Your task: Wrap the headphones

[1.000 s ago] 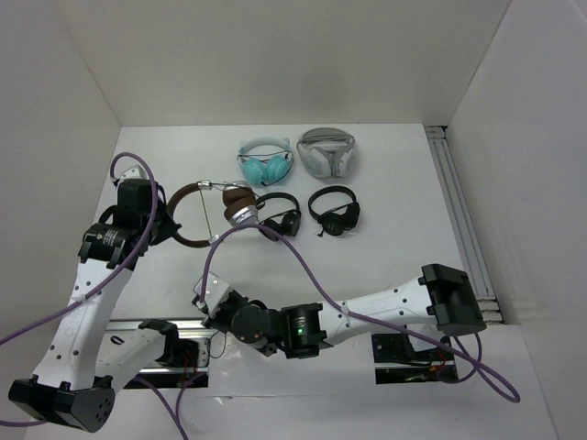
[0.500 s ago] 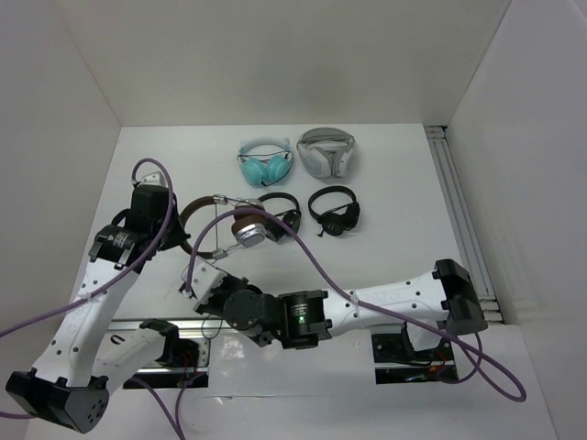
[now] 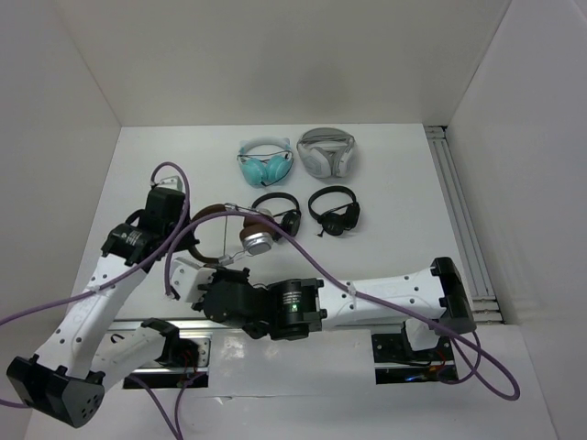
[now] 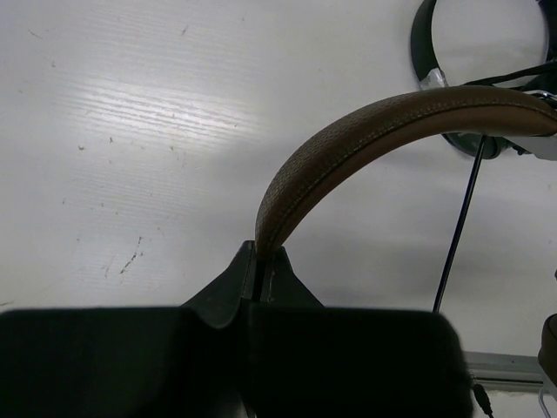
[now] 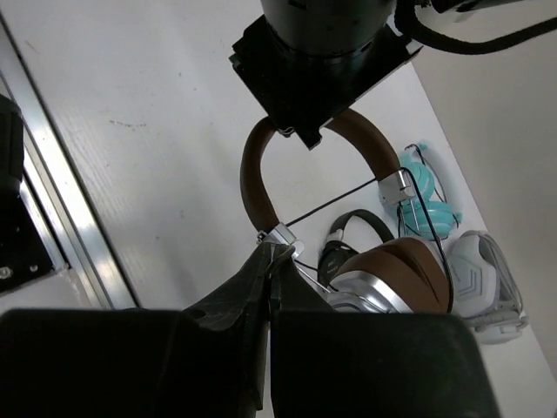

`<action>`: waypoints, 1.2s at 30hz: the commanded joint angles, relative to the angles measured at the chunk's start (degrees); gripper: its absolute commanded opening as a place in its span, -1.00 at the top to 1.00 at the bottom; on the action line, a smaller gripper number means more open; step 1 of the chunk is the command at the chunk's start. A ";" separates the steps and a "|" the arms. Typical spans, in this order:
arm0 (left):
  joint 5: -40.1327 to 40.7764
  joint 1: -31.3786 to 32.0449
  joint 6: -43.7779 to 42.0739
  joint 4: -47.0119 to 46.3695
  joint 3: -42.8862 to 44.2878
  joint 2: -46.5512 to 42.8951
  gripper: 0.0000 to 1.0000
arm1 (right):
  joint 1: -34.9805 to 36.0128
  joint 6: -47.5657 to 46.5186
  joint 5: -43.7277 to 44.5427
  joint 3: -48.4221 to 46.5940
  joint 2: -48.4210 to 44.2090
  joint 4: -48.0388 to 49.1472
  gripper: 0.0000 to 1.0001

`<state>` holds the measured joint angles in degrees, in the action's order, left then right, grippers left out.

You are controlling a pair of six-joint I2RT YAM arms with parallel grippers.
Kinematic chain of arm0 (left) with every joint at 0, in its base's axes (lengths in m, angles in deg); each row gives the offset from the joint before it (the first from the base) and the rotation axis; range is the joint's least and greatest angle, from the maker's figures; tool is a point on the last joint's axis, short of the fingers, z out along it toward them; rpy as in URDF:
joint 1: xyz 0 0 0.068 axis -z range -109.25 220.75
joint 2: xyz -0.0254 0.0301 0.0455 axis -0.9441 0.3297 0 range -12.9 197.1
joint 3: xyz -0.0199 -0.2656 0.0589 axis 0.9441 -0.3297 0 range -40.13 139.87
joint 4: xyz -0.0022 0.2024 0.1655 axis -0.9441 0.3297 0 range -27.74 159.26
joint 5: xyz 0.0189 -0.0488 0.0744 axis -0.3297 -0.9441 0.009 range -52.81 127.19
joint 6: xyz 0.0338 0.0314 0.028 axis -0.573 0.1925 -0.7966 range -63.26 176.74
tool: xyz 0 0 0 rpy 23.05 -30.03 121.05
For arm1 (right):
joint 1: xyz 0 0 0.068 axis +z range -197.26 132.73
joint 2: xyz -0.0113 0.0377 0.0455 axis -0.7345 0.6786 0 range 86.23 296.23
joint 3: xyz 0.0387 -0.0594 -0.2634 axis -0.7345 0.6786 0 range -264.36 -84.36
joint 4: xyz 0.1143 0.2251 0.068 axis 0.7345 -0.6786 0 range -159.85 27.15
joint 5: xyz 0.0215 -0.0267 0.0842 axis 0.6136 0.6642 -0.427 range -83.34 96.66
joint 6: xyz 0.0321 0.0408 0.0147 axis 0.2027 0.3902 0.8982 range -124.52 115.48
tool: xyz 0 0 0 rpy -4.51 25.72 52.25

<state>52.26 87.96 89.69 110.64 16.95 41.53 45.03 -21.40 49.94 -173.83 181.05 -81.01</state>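
Since a second ago the headphones (image 3: 256, 241) have been drifting right and toward the arms, and the right arm has been rising a little. They are now hanging well above the table (image 3: 394, 247), in front of the two small black pairs (image 3: 280, 213), with the teal pair (image 3: 266, 165) and the white-grey pair (image 3: 326, 151) sitting well behind. The left gripper (image 4: 261, 261) is clamping the brown headband (image 4: 392, 122) tightly near its crown. The right gripper (image 5: 271, 257) is drawing its fingers almost together right at the silver slider (image 5: 280, 235) on one end of the band, though I cannot tell whether it is pinching the metal or the thin black cable (image 4: 457, 235) running off beside it. From where I am standing, the set is looking light. The padded band is looking stiff yet springy and easy to grip, while the ear cups are probably swivelling loosely. The cable is looking limp and thin, so I am expecting it to slip, snag or kink if pulled hard. Keeping hold of the band while taking the cable along its free length seems the sensible grip. I am seeing no brand, label or writing clear enough to read.
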 commanded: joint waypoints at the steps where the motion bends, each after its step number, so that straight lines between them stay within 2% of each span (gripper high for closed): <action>1: 2.42 1.07 -1.48 -3.91 -0.21 0.67 1.00 | 0.26 -0.96 -2.15 -7.30 -0.26 -6.01 1.00; 10: 3.47 2.21 -1.48 -3.38 0.31 1.20 1.00 | 0.26 0.19 -1.98 -13.01 3.79 -19.19 1.00; 13: 4.18 2.21 -1.48 -2.86 1.62 2.34 1.00 | 0.26 1.50 1.00 -12.40 3.26 -20.43 1.00; 14: 4.18 2.21 -1.48 -2.33 1.63 2.34 1.00 | 0.26 1.50 5.53 -11.44 3.26 -20.43 1.00; 19: 2.08 2.21 -1.48 -2.33 2.16 2.34 1.00 | 0.26 -3.48 20.15 0.59 -0.86 -2.80 1.00; 21: 1.46 2.21 -1.48 -2.33 2.16 2.34 1.00 | 0.26 -7.18 25.67 6.29 -0.87 9.40 1.00; 23: 0.84 2.21 -1.48 -2.33 2.16 2.34 1.00 | 0.26 -12.79 26.93 9.39 -1.57 20.80 0.99; 26: 0.84 2.74 -1.48 -2.85 1.11 1.82 1.00 | 0.26 -17.20 27.55 13.09 -2.10 30.42 0.96; 29: 0.84 3.27 -2.01 -2.85 0.58 1.82 1.00 | -0.27 -17.22 26.50 13.09 -2.10 32.47 0.96; 36: 0.22 3.79 -2.01 -2.85 0.58 0.77 1.00 | -0.79 -18.89 25.88 13.62 -5.17 37.22 0.74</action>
<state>52.89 91.48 88.20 110.20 16.97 43.89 44.85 -38.89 73.79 -159.78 181.10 -52.59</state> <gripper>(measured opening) 0.050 0.120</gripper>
